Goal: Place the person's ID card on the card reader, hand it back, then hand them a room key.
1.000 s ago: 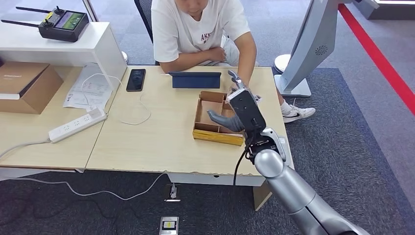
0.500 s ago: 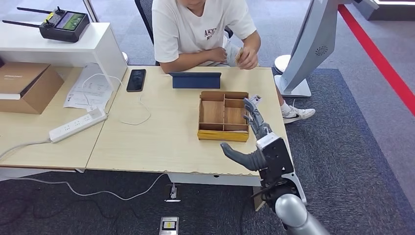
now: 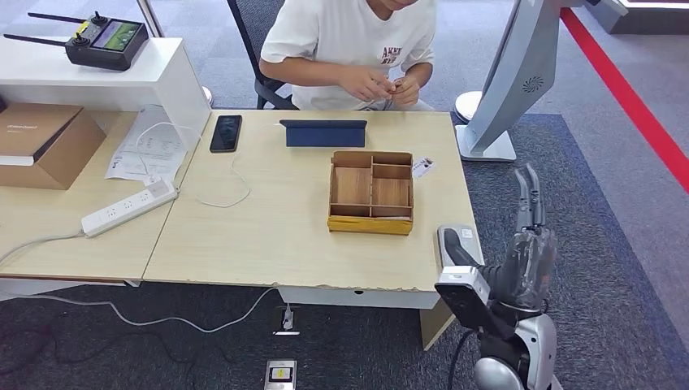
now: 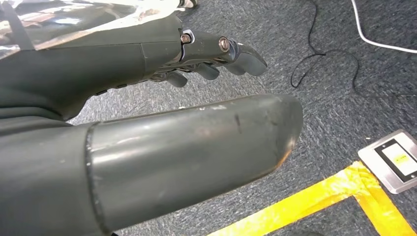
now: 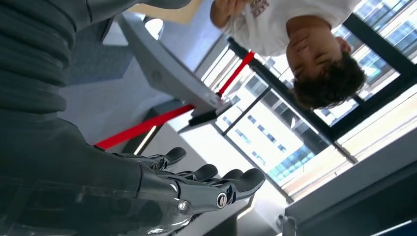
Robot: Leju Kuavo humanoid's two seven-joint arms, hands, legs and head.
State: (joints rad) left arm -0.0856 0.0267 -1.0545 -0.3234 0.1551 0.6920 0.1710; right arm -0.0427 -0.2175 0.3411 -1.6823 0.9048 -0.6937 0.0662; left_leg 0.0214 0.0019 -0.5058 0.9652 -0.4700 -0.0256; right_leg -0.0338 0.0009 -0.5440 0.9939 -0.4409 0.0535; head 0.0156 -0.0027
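Our right hand (image 3: 524, 252) hangs off the desk's (image 3: 268, 236) right edge, fingers (image 3: 528, 195) extended and apart, grasping nothing. A small card (image 3: 422, 167) lies near the desk's far right corner, just beside the wooden tray (image 3: 371, 224), well apart from those fingers. The seated person (image 3: 357, 49) holds something in both hands. Our left hand (image 4: 147, 98) hangs over carpet, fingers released.

Bright, even light; window glare

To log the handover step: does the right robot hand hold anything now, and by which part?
Nothing is held. The right robot hand is off the table edge, its fingers extended and empty.
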